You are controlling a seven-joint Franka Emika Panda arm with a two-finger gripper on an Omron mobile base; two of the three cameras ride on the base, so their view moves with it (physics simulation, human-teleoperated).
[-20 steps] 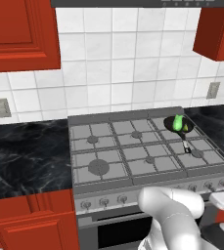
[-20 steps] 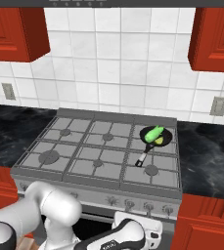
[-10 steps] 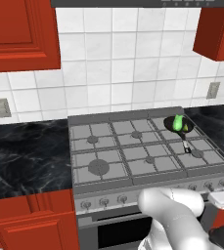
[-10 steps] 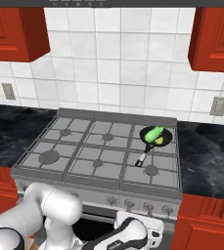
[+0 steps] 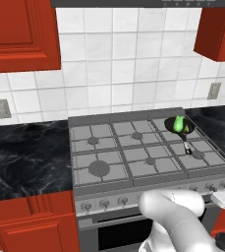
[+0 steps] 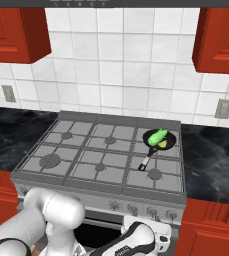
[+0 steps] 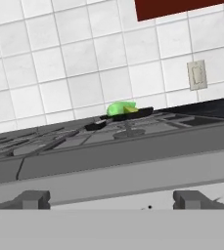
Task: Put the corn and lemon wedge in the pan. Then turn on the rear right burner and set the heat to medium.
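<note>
- While the arm folds low in front of the stove, the gripper sits below the level of the cooktop, its jaws spread wide with nothing between them; the two dark fingertips stand far apart at the foot of the hand view.
- Just beyond them runs the stove's grey front edge, seen almost level from the hand.
- A row of small knobs lines the stove front below the cooktop.
- Grey grates cover the cooktop, with a wide-ringed burner at the front left.
- Past the front right burner, the pan rests on the rear right grate – well apart from the gripper, up and beyond it. Its handle points toward the front of the stove.
- The rear right burner lies under the pan and is hidden by it.
- Inside the pan lies the corn, bright green, with the lemon wedge just beside it – whether the two touch I cannot tell.
- From the hand, the corn and the lemon wedge rise just above the pan's dark rim.
- Behind stands the white tiled wall with an outlet, and a red cabinet above.
</note>
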